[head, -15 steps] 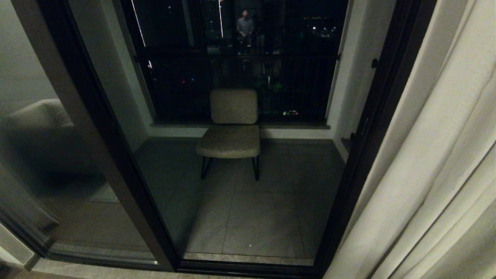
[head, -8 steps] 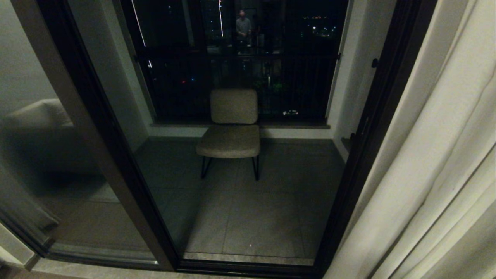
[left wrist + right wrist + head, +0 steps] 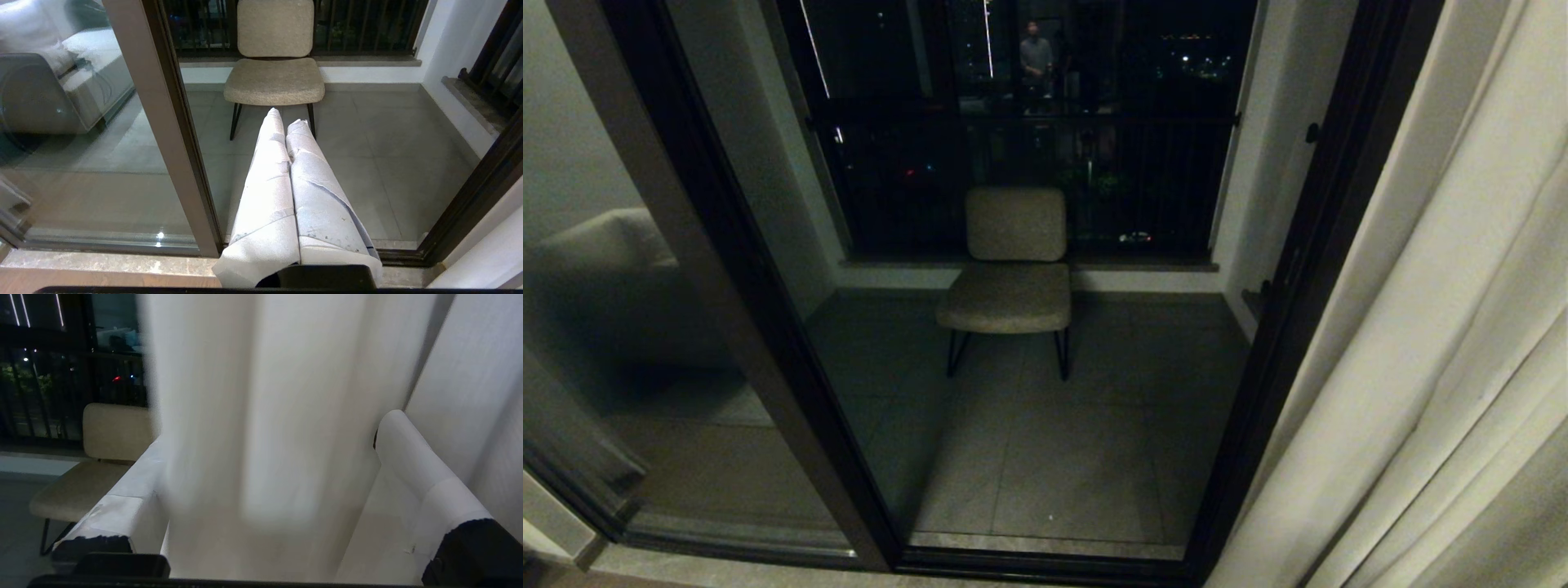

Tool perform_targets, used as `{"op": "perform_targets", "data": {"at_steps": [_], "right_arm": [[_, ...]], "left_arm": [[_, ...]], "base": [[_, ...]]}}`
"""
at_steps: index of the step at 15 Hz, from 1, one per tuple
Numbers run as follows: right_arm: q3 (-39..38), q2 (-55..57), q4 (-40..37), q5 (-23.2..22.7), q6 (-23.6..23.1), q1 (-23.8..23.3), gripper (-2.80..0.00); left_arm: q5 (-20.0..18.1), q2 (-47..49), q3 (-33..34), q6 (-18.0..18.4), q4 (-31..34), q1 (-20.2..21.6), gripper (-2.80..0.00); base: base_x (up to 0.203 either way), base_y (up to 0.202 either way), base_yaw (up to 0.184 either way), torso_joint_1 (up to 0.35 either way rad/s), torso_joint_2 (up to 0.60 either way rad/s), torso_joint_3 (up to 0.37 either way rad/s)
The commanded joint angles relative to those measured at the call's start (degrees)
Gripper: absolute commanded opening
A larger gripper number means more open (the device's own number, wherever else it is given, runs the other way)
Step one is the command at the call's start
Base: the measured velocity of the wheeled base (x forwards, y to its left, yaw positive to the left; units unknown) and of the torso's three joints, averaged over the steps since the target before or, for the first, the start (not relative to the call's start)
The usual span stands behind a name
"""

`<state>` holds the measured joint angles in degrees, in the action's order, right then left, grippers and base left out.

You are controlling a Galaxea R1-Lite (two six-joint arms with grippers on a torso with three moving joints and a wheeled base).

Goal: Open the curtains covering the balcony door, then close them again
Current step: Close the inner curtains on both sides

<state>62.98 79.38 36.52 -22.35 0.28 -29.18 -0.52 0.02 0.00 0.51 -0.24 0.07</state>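
The balcony door point(image 3: 768, 327) stands uncovered, its dark frame and glass panes in plain sight. The cream curtains point(image 3: 1437, 367) hang bunched in long pleats at the right edge of the head view. Neither arm shows there. In the right wrist view my right gripper point(image 3: 273, 430) is open, its white-wrapped fingers point(image 3: 412, 457) spread wide, with a thick fold of the curtains point(image 3: 265, 396) lying between them. My left gripper point(image 3: 286, 116) is shut on nothing and points level towards the chair on the balcony, away from the curtains.
A beige chair point(image 3: 1013, 269) on thin black legs stands on the tiled balcony floor behind the glass, before a dark railing. A person is reflected high in the pane point(image 3: 1037, 53). A sofa shows through the left pane point(image 3: 36, 94). A stone sill point(image 3: 102, 263) runs along the door's foot.
The curtain folds at the right edge of the head view have shifted a little. The door, the chair and the floor look the same.
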Motion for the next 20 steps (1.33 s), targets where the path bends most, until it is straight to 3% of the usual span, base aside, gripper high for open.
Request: {"op": "perform_targets", "data": {"at_steps": [1, 6, 7, 14, 20], "right_arm": [[5.1, 7.0, 0.1, 0.0, 0.2, 0.0, 0.00], [10.1, 12.4, 0.3, -0.1, 2.8, 0.1, 0.00], [9.9, 12.5, 0.4, -0.1, 2.8, 0.1, -2.80], [7.6, 9.5, 0.2, -0.3, 6.0, 1.6, -2.80], [2.3, 5.3, 0.2, -0.2, 8.5, 10.7, -2.80]], "left_arm": [[0.0, 0.0, 0.0, 0.0, 0.0, 0.0, -2.80], [0.0, 0.0, 0.0, 0.0, 0.0, 0.0, -2.80], [0.0, 0.0, 0.0, 0.0, 0.0, 0.0, -2.80], [0.0, 0.0, 0.0, 0.0, 0.0, 0.0, -2.80], [0.0, 0.0, 0.0, 0.0, 0.0, 0.0, -2.80]], "base": [[0.000, 0.000, 0.000, 0.000, 0.00, 0.000], [0.000, 0.000, 0.000, 0.000, 0.00, 0.000], [0.000, 0.000, 0.000, 0.000, 0.00, 0.000], [0.000, 0.000, 0.000, 0.000, 0.00, 0.000], [0.000, 0.000, 0.000, 0.000, 0.00, 0.000]]}}
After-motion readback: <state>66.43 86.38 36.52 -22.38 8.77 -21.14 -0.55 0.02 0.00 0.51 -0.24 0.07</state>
